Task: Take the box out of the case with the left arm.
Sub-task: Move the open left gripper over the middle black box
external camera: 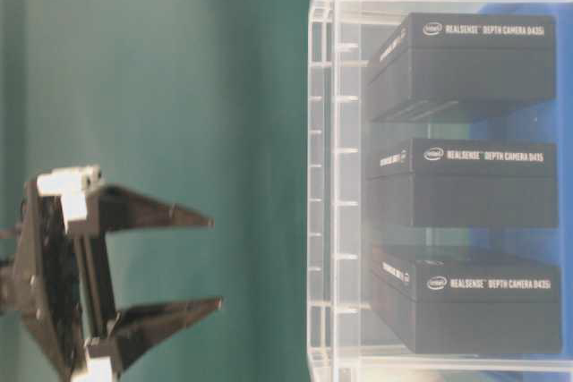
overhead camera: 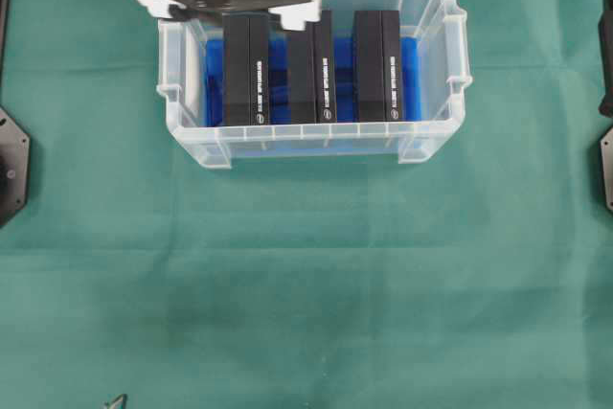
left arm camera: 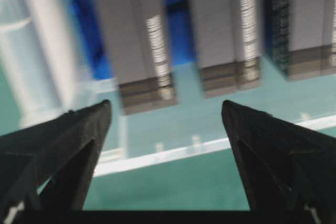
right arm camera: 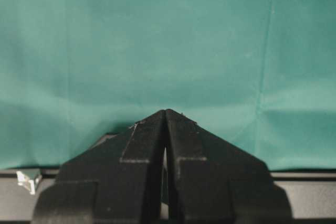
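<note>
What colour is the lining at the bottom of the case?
Bright blue lining, seen best in the overhead view, between the black boxes.

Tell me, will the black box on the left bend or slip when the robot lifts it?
Probably it won't bend: the left box has flat sides and sharp, straight edges, like stiff card. Its smooth faces might slip a bit. It stands on a narrow side in the case, so a sideways nudge could tip it toward the next box.

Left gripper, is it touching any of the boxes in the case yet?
Apart. The table-level view shows the open left gripper short of the case, green cloth between its tips and the wall; the boxes sit inside.
</note>
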{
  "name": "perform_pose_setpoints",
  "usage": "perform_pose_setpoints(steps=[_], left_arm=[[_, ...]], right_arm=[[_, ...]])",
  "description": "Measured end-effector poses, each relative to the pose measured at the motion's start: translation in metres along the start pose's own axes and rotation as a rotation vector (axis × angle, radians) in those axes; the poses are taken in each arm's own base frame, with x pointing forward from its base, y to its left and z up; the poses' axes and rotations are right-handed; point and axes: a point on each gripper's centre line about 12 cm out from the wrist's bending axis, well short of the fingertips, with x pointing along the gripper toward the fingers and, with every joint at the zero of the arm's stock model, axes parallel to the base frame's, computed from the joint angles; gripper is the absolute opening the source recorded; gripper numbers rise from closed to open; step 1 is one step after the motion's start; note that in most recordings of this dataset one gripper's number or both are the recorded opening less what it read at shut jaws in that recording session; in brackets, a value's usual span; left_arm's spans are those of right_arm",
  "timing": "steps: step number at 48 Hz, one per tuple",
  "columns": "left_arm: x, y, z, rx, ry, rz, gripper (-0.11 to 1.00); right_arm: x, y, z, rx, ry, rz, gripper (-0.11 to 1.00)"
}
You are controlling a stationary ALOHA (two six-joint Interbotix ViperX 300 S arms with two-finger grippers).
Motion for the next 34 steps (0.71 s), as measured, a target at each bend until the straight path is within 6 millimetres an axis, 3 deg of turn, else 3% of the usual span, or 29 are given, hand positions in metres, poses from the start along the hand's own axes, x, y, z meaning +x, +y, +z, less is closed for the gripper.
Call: perform_pose_setpoints(steps=[17, 34], left_arm=[[0.020, -0.048, -0.001, 0.042, -0.008, -0.040, 0.81], [0.028, -0.056, -0.006, 0.047, -0.001, -0.032, 0.81]], right_arm=[[0.000, 0.000, 0.000, 0.000, 0.000, -0.002, 0.00], [0.000, 0.000, 0.000, -0.002, 0.000, -0.002, 0.00]])
